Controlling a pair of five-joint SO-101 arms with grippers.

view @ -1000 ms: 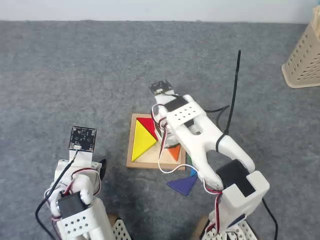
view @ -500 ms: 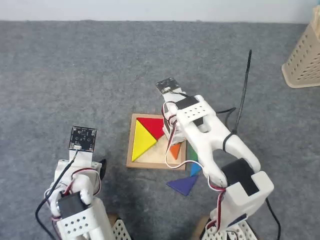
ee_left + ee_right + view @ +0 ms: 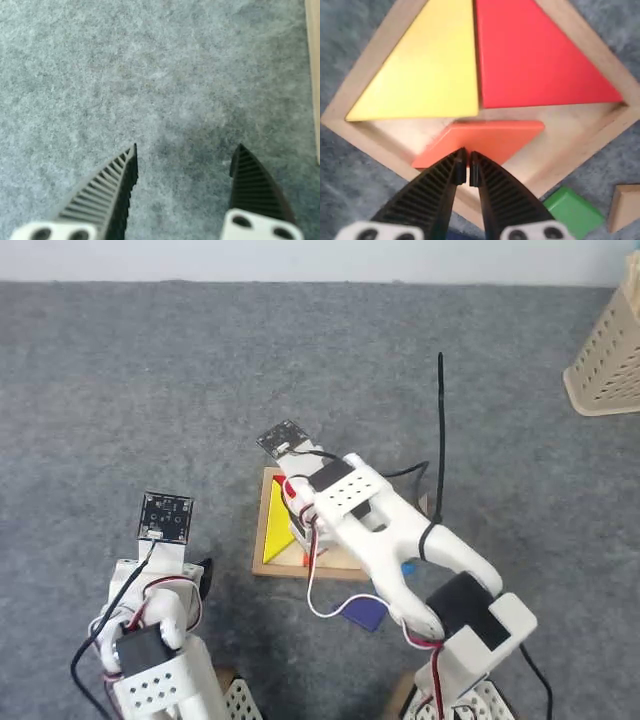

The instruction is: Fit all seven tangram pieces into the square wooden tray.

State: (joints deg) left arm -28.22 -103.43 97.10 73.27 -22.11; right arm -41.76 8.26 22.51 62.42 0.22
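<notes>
- Tangram pieces, as my right wrist camera shows them: the yellow triangle (image 3: 427, 75) and the red triangle (image 3: 535, 65) lie flat in the tray (image 3: 365, 142), touching along one edge. The orange piece (image 3: 485, 140) lies in the tray just beside them, on the side nearer my fingertips.
- A green piece (image 3: 572, 210) and a wood-coloured piece (image 3: 622, 205) lie on the carpet (image 3: 150, 390) outside the tray, near its rim. From above, a purple piece (image 3: 365, 615) lies on the carpet off the tray's near corner, and a bit of a blue piece (image 3: 407, 567) shows beside my right arm (image 3: 370, 525).
- My right arm stretches forward and low over the tray. My right gripper (image 3: 468, 162) points down with its jaws pressed almost together, nothing between them, and its tips at the orange piece's near edge.
- My left arm (image 3: 150, 640) is folded back near its base. My left gripper (image 3: 185, 150) hangs spread wide over bare carpet and holds nothing, with the tray's edge off to one side.
- Compared with half a second ago, my right arm has swung across the tray toward my left side. It now covers the orange and green pieces from above and most of the red triangle.
- My left arm and the purple piece sit where they were.
</notes>
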